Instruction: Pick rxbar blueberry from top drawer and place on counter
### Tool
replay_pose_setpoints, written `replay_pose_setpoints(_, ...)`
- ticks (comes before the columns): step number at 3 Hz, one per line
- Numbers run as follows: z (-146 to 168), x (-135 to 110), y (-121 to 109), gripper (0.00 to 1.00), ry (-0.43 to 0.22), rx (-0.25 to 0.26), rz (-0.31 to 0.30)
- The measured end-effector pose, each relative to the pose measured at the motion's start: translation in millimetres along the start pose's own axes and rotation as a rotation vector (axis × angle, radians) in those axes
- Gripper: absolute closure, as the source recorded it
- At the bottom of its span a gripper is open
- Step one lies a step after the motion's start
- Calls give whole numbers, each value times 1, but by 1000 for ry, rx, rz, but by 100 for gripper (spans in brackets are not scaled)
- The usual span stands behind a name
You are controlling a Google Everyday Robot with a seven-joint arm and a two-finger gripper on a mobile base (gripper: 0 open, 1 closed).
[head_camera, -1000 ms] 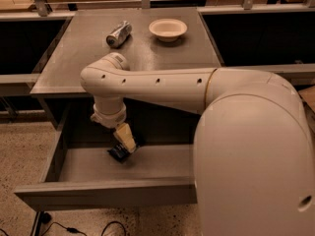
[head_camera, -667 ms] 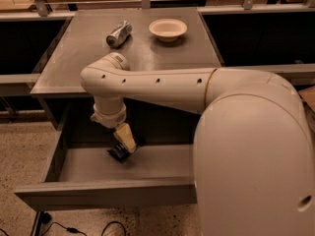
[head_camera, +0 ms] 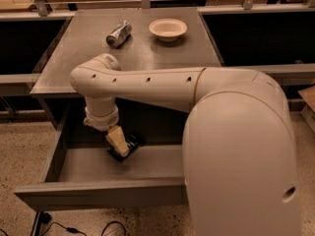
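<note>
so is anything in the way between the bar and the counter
Nothing visible does. The gripper is at the rxbar blueberry in the top drawer; the can and bowl sit toward the far side of the counter.

Warm, dim indoor light falls from above. The end effector [head_camera: 119, 145] hangs inside the top drawer [head_camera: 98, 193], whose back, behind it, lies in deep shadow; the counter [head_camera: 162, 53] beyond shows a soft sheen.

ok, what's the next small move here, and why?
Likely secure the snack bar and lift it straight up. The end effector sits down in the open drawer, right at the bar, low inside the drawer; the counter, where it must go, is above.
</note>
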State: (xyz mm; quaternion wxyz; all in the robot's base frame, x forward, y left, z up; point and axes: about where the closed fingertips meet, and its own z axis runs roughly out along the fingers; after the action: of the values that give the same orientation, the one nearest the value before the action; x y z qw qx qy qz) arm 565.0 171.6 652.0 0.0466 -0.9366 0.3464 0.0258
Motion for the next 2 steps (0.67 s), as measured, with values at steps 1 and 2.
replay_pose_setpoints(1, 4, -12, -1, 0, 13, -31, -7)
replay_pose_setpoints(2, 12, -16, 4, 0, 47, -71, -33)
